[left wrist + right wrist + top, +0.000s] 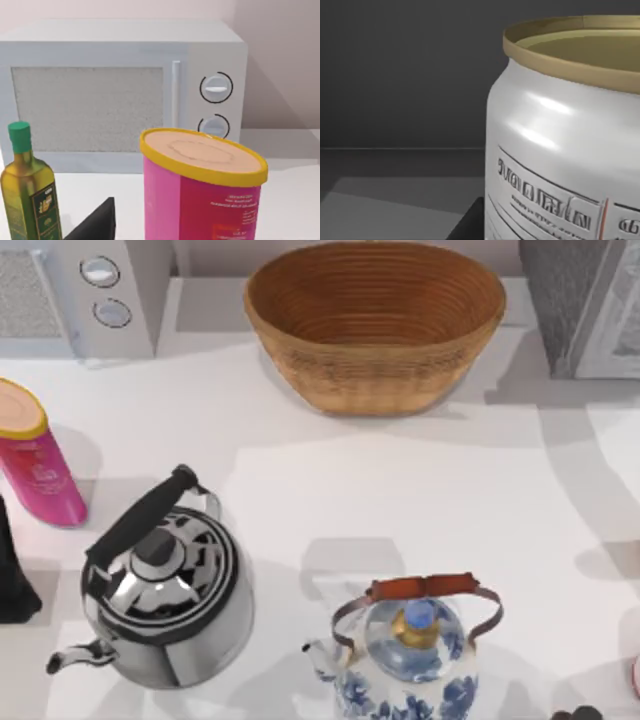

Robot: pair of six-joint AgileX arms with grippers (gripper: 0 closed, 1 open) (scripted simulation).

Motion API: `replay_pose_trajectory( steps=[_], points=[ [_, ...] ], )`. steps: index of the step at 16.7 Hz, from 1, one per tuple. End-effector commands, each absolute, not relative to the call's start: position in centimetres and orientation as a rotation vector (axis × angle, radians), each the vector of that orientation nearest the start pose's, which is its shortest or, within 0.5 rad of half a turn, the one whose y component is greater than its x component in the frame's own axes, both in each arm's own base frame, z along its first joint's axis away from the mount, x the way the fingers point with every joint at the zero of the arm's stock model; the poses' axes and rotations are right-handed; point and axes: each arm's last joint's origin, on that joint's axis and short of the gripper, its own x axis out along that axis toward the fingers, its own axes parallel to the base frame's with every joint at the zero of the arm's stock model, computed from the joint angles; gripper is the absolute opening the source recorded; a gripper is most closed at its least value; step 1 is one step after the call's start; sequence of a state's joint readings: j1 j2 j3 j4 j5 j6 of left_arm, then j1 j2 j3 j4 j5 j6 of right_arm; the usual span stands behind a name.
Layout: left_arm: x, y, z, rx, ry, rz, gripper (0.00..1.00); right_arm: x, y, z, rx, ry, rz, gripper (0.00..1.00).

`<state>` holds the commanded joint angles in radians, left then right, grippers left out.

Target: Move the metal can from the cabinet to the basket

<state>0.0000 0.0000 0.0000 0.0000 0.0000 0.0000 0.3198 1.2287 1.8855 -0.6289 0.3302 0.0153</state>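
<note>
The metal can [560,140] stands very close in the right wrist view. It is silver with a gold rim and printed lettering, and it sits in a dark cabinet interior. A dark finger [470,222] of my right gripper shows just beside the can's base; whether it touches the can I cannot tell. The basket [375,325], a large oval of brown wicker, sits at the back middle of the table with nothing visible inside. The cabinet [585,305] stands at the back right. My left arm [12,585] is parked at the table's left edge.
A pink canister [35,460] with a yellow-rimmed lid stands at the left. A microwave [90,290] is at the back left, and an olive-oil bottle [30,195] stands beside the canister. A steel kettle [165,590] and a blue-and-white kettle [410,655] occupy the front.
</note>
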Motion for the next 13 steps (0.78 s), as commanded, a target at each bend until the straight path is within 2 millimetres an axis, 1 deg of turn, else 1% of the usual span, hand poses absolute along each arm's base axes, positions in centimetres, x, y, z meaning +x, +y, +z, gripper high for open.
replay_pose_trajectory(
  steps=[2,3,5,7,13],
  points=[
    [10.6,-0.1,16.0,0.000,0.000,0.000,1.00,17.2,4.8,52.9,0.007,-0.026,0.000,0.00],
    [10.6,-0.1,16.0,0.000,0.000,0.000,1.00,16.6,4.4,51.5,0.005,-0.017,0.000,0.00],
    [10.6,-0.1,16.0,0.000,0.000,0.000,1.00,15.5,3.5,47.8,-0.002,0.008,-0.003,0.00],
    [10.6,-0.1,16.0,0.000,0.000,0.000,1.00,14.4,2.7,43.2,-0.008,0.038,-0.005,0.00],
    [10.6,-0.1,16.0,0.000,0.000,0.000,1.00,11.7,0.8,27.0,-0.010,0.105,-0.007,0.00]
  ],
)
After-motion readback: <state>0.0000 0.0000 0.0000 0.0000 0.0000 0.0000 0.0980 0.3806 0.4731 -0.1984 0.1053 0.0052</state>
